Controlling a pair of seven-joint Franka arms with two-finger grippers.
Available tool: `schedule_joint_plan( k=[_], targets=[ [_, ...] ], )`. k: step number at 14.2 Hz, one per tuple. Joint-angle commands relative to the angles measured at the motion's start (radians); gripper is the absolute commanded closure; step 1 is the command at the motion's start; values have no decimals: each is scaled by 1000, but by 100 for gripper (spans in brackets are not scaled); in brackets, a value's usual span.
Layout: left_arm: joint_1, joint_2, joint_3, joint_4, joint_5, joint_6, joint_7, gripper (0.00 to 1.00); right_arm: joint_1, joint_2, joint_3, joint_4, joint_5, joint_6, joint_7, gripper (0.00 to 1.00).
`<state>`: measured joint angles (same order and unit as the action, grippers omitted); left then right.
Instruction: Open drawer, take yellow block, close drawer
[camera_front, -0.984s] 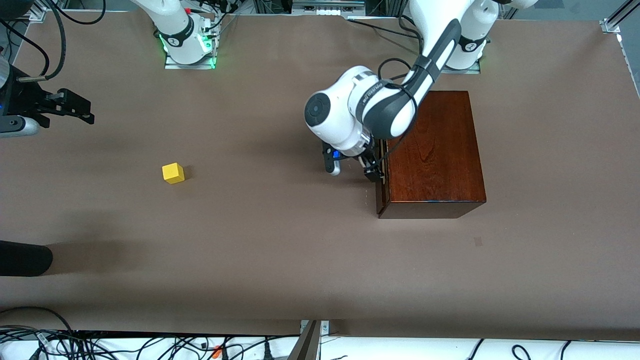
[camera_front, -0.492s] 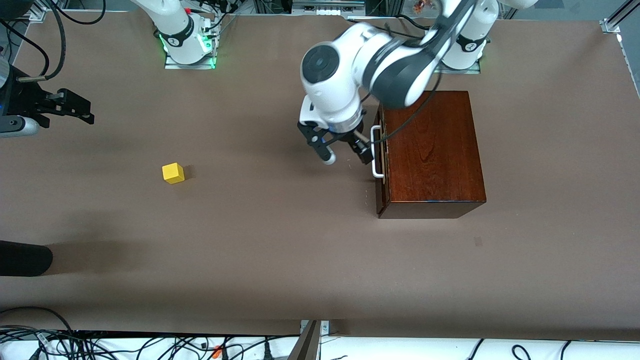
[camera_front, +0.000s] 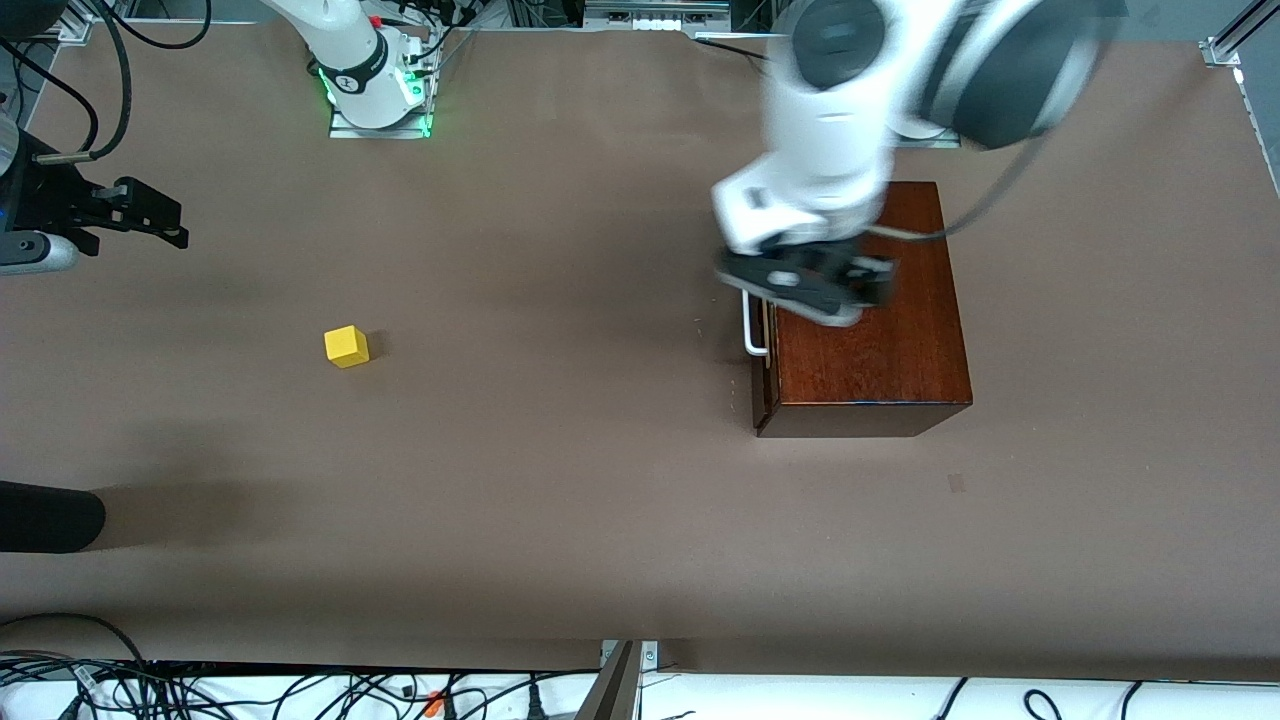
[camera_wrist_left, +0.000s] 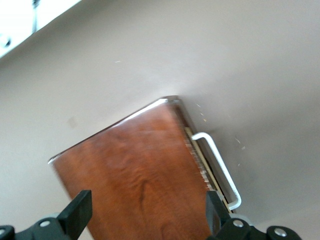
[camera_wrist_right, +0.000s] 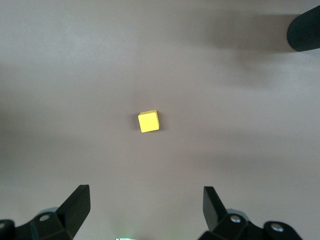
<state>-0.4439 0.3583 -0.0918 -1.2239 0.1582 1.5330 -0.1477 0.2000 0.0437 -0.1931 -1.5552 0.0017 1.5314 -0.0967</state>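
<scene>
Task looks all but finished

The drawer (camera_front: 764, 335) appears shut, though blur hampers that call; the yellow block (camera_front: 346, 346) sits on the table (camera_front: 560, 500) toward the right arm's end. The left gripper (camera_front: 806, 283) hangs open-fingered over the box (camera_front: 870, 330); the right gripper (camera_wrist_right: 145, 210) waits, spread, above the block.

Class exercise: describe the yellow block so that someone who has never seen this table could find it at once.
Start at the dark wooden box near the left arm's end of the brown table, then look toward the right arm's end. There the yellow block sits alone on bare tabletop, with the right tool open above it. It is the only bright yellow, cube-shaped thing here.
</scene>
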Motion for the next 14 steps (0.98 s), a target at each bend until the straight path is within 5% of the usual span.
schedule_joint_plan(
  k=[1, 6, 14],
  targets=[
    [146, -82, -8, -25, -121, -87, -105, 0, -8, 10, 4, 24, -3, -5, -3, 0],
    [229, -203, 65, -146, -129, -126, -27, 0, -8, 10, 4, 24, -3, -5, -3, 0],
    [286, -384, 147, -402, -169, -8, 105, 0, -8, 10, 4, 24, -3, -5, -3, 0]
  ],
)
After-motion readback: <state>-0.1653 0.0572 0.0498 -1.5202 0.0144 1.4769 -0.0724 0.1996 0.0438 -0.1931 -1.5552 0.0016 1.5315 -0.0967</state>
